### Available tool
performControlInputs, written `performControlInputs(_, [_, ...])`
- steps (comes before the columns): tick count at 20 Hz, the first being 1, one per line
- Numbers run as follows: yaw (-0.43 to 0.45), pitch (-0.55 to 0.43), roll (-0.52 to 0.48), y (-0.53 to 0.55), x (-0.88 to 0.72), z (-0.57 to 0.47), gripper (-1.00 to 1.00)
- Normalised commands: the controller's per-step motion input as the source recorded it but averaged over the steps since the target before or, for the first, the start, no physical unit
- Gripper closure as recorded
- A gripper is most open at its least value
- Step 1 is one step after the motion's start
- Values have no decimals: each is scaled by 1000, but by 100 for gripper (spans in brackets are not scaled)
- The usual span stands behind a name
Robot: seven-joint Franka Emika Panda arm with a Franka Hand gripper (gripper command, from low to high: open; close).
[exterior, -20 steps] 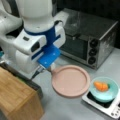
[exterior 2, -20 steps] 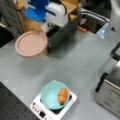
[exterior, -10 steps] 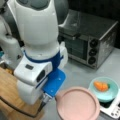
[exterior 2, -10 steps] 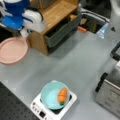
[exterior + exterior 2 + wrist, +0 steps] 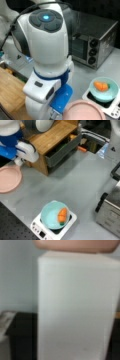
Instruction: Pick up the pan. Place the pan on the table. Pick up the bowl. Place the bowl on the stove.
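Note:
The pinkish pan (image 5: 8,178) is at a front view's left edge, low over the grey table (image 5: 82,182); I cannot tell whether it touches. It also shows at a front view's bottom (image 5: 85,112). My gripper (image 5: 18,162) is shut on its pinkish handle; a white gripper finger fills the wrist view, with the pan's rim (image 5: 75,245) at the top. The teal bowl (image 5: 51,216) sits on the white stove (image 5: 40,232) with a carrot (image 5: 62,215) inside. Both front views show it; bowl (image 5: 105,90), stove (image 5: 112,108).
A light wooden box (image 5: 52,137) with an open dark drawer stands right behind the gripper. The silver toaster oven (image 5: 92,47) is at the back; its corner (image 5: 110,212) is near the stove. A black perforated surface (image 5: 12,225) borders the table's edge.
The arm has carried the pan away from the stove and past the wooden box to the table's edge. It now looms close in a front view. The bowl has stayed on the stove.

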Motion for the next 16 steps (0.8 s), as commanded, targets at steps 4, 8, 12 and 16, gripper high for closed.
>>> performControlInputs(4, [-117,79,-64,92,301,-147,100])
performControlInputs(8, [-92,93,-24,139,251,-42,100])
performControlInputs(12, [-100,18,-41,157,213,-90,100])
performControlInputs(16, [-106,-38,-60,186,150,-172,100])
